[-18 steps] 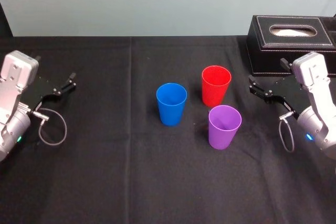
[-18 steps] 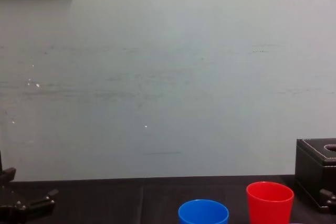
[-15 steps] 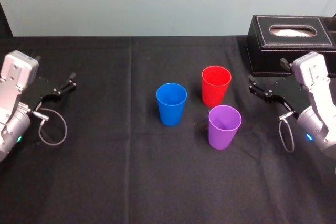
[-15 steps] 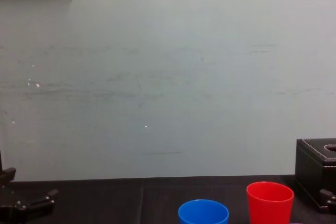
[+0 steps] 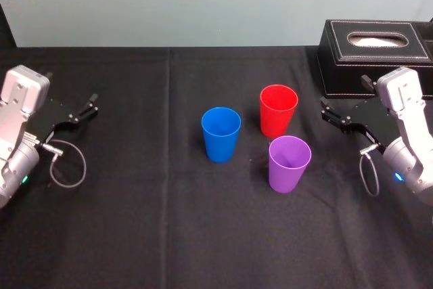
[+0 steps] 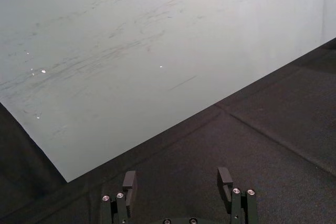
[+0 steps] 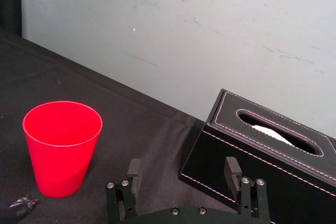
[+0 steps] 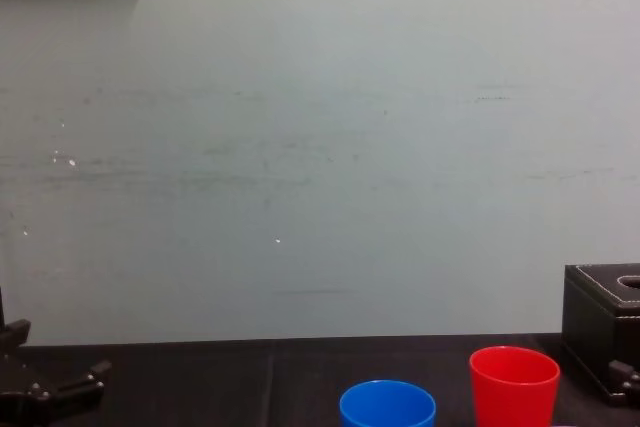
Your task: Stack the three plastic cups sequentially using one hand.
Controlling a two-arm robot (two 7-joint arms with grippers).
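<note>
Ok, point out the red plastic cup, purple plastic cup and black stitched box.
red plastic cup (image 5: 276,121), head view, outer wall.
purple plastic cup (image 5: 287,177), head view, outer wall.
black stitched box (image 5: 342,78), head view, front wall.

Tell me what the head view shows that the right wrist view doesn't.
Head view, not wrist: the blue cup, the purple cup and the left gripper, parked at the left. Wrist, not head: a small dark scrap beside the red cup. Both: the red cup, the black box and the open right gripper.
</note>
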